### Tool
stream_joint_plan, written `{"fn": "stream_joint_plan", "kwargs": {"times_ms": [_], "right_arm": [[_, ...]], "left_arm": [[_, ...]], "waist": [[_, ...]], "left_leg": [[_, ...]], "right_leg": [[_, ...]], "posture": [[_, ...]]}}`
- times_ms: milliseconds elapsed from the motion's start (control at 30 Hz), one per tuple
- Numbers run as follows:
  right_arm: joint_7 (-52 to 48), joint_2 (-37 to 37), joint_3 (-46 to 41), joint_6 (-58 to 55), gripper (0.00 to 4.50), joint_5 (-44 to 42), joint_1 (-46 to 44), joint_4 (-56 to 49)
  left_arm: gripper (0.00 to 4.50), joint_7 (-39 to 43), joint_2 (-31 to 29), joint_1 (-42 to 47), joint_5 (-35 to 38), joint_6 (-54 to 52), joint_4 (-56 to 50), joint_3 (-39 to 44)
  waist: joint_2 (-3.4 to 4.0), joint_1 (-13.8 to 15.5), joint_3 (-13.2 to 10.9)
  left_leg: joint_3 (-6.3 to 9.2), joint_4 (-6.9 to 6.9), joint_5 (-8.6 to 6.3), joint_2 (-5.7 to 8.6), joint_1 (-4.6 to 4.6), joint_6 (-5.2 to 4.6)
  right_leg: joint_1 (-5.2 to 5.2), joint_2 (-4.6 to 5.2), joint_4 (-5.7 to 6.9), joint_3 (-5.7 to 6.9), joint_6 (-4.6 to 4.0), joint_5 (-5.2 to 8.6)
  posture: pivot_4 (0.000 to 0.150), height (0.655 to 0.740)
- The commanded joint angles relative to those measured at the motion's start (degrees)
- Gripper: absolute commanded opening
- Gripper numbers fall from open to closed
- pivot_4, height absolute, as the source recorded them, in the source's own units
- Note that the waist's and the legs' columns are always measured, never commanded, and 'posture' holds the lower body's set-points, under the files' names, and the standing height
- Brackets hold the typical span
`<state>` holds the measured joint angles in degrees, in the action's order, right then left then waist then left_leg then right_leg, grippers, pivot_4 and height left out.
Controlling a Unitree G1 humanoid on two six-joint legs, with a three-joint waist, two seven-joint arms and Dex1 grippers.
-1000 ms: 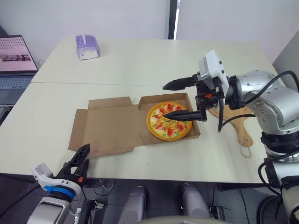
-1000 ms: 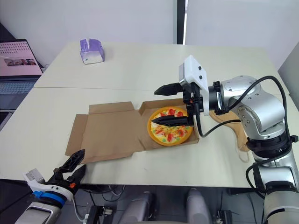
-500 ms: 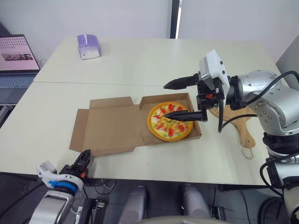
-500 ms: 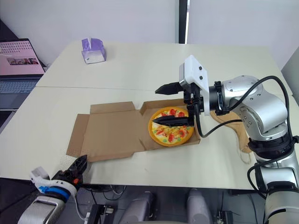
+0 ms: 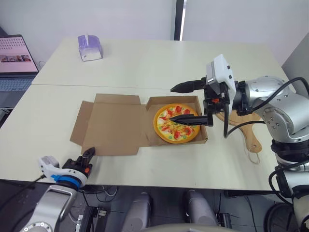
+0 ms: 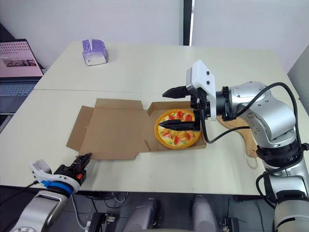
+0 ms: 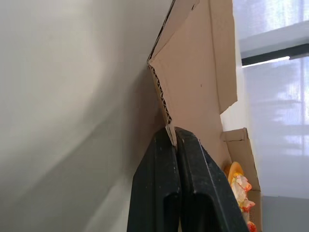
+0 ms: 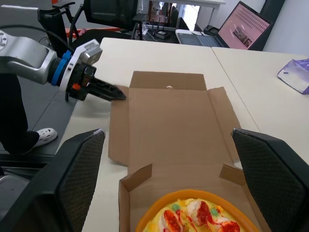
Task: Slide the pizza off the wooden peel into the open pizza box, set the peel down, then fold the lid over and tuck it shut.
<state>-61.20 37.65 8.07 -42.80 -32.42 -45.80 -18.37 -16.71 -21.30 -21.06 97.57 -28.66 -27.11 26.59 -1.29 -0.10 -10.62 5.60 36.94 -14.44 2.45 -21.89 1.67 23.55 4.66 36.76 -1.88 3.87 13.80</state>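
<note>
The toy pizza (image 5: 176, 123) lies on an orange plate inside the base of the cardboard box (image 5: 201, 138). The box's lid (image 5: 112, 125) is spread flat toward the left. My left gripper (image 5: 89, 155) sits at the table's near edge, shut on the lid's near-left corner; in the left wrist view the cardboard corner (image 7: 164, 121) runs in between its black fingers (image 7: 159, 169). My right gripper (image 5: 171, 103) hovers open over the pizza, with nothing in it. The wooden peel (image 5: 246, 129) lies on the table right of the box, partly hidden by my right arm.
A purple tissue box (image 5: 90, 47) stands at the table's far left. A laptop (image 5: 18, 60) sits on a desk beyond the left edge. In the right wrist view a person's dark trouser leg and white shoe (image 8: 42, 137) stand beside the table.
My left gripper has gone from open to shut and moved up to the lid's near-left corner, now pinching it. The right gripper has stayed open over the pizza.
</note>
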Motion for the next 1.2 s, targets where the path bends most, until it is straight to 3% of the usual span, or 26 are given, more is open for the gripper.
{"fn": "stream_joint_plan", "kwargs": {"times_ms": [33, 133, 267, 367, 400, 500, 733, 867, 1033, 1200], "right_arm": [[0.3, 1.8, -1.9, 2.6, 4.5, 1.8, 0.9, 1.0], [0.4, 3.1, -2.1, 6.3, 4.5, 4.9, 2.3, 4.5], [4.0, 2.5, -1.3, 15.4, 4.5, 12.7, 2.4, 13.3], [7.9, 0.9, -0.4, 23.0, 4.5, 19.0, 1.5, 21.5], [8.7, 0.4, -0.1, 24.7, 4.5, 20.5, 1.2, 23.7], [10.1, -1.2, 1.3, 30.5, 3.91, 25.2, -0.6, 32.1], [14.0, -5.3, 3.6, 40.7, 1.36, 33.5, -6.5, 50.7], [18.2, -6.9, 4.4, 44.8, 0.02, 37.7, -10.3, 60.4], [19.3, -8.2, 6.5, 50.2, 0.02, 42.3, -11.9, 68.6], [15.9, -9.6, 6.9, 52.9, 0.02, 42.4, -10.5, 69.3]], "left_arm": [[0.02, 2.0, -6.2, 3.6, -1.3, -1.0, -2.2, 3.3], [0.02, 6.0, -14.7, 8.2, -6.2, -3.8, 0.1, 3.7], [0.02, 17.0, -26.5, 16.6, -21.5, -5.6, 4.2, -1.2], [0.02, 24.6, -30.5, 23.3, -31.5, -4.4, 7.2, -5.5], [0.02, 26.3, -30.9, 25.5, -33.1, -4.5, 8.1, -6.3], [0.0, 31.2, -31.2, 34.1, -37.6, -5.2, 11.1, -9.6], [0.0, 38.9, -26.5, 47.4, -45.0, -5.0, 17.7, -13.9], [0.0, 42.3, -23.7, 50.1, -47.5, -5.2, 19.4, -14.6], [0.0, 45.0, -21.0, 51.0, -50.7, -5.0, 20.4, -14.8], [0.0, 47.0, -18.6, 53.4, -51.8, -5.4, 21.6, -14.1]], "waist": [[-0.01, 0.0, 0.0], [-0.05, 0.1, 0.0], [-0.07, -0.1, 0.0], [-0.07, -0.4, 0.0], [-0.07, -0.5, 0.0], [-0.08, -0.7, -0.1], [-0.1, -1.6, -0.1], [-0.12, -1.7, -0.1], [-0.12, -1.8, -0.1], [-0.12, -1.8, -0.1]], "left_leg": [[0.0, 0.0, 0.0, 0.0, 0.0, 0.0], [0.04, 0.0, 0.0, 0.0, 0.01, 0.0], [-0.09, -0.01, -0.01, 0.05, 0.02, 0.02], [-0.13, -0.09, -0.02, -0.03, 0.05, 0.03], [-0.17, -0.12, -0.02, -0.03, 0.07, 0.04], [-0.18, -0.12, -0.01, -0.1, -0.02, 0.05], [-0.31, -0.11, -0.01, -0.1, -0.13, 0.06], [-0.33, -0.11, 0.0, -0.11, -0.16, 0.07], [-0.38, -0.13, -0.02, -0.11, -0.16, 0.1], [-0.39, -0.09, -0.03, -0.11, -0.16, 0.11]], "right_leg": [[0.0, 0.0, 0.01, -0.01, 0.0, 0.0], [0.0, -0.07, 0.02, 0.01, -0.01, 0.0], [0.03, -0.44, -0.03, -0.09, -0.11, -0.04], [0.08, -0.54, -0.02, -0.14, -0.13, -0.05], [0.1, -0.54, 0.03, -0.17, -0.13, -0.05], [0.27, -0.61, 0.09, -0.21, -0.16, -0.08], [0.47, -0.61, 0.15, -0.35, -0.13, -0.14], [0.54, -0.61, 0.17, -0.37, -0.15, -0.19], [0.59, -0.61, 0.19, -0.42, -0.15, -0.19], [0.58, -0.61, 0.22, -0.44, -0.12, -0.21]], "posture": [[0.15, 0.74], [0.15, 0.74], [0.15, 0.74], [0.15, 0.74], [0.15, 0.74], [0.15, 0.74], [0.15, 0.74], [0.15, 0.74], [0.15, 0.74], [0.15, 0.74]]}}
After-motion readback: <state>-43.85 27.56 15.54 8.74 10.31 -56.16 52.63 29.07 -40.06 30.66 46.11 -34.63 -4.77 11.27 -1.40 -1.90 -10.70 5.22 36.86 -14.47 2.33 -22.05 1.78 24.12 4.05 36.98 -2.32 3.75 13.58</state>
